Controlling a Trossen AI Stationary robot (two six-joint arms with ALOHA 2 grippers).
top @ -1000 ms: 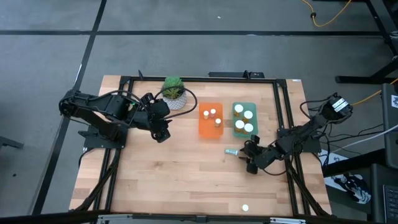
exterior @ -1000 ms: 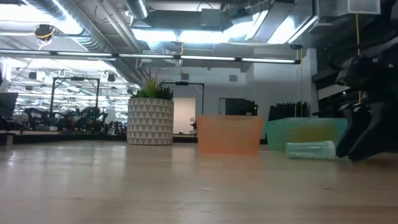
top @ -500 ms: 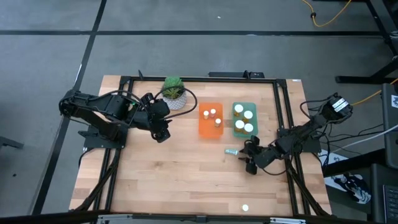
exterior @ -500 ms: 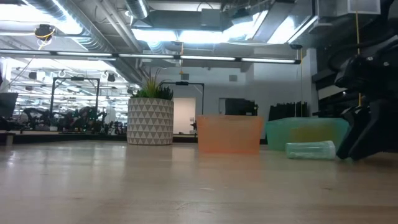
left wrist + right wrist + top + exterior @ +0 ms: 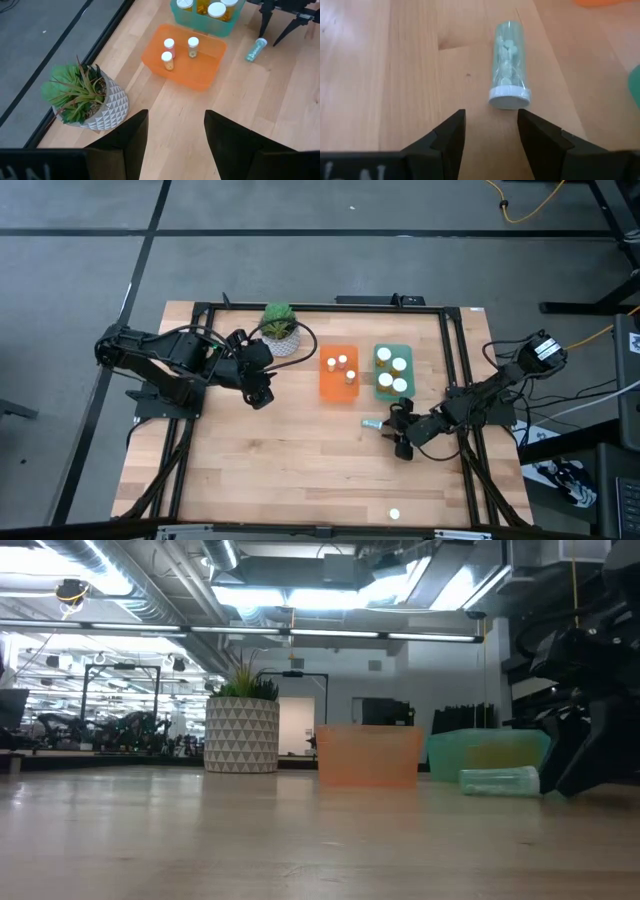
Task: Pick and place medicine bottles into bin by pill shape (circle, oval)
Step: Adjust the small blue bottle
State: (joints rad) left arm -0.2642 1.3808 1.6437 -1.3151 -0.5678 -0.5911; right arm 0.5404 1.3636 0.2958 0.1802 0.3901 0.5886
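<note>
A clear greenish bottle with a white cap (image 5: 507,65) lies on its side on the table, just right of the table's middle (image 5: 372,423); it also shows in the low view (image 5: 498,780). My right gripper (image 5: 491,131) is open, low over the table, just to the right of the bottle's cap end, touching nothing. The orange bin (image 5: 339,372) holds three small white-capped amber bottles (image 5: 172,50). The green bin (image 5: 393,370) holds several wider-capped bottles (image 5: 391,375). My left gripper (image 5: 175,135) is open and empty at the table's left, near the plant.
A green plant in a white patterned pot (image 5: 280,328) stands at the far side, left of the orange bin. A single white cap or small round thing (image 5: 394,514) lies near the table's near edge. Bare wood lies between the arms.
My right gripper has crept a little toward the table's left, closer to the lying bottle's cap end. The bottle has stayed where it was.
</note>
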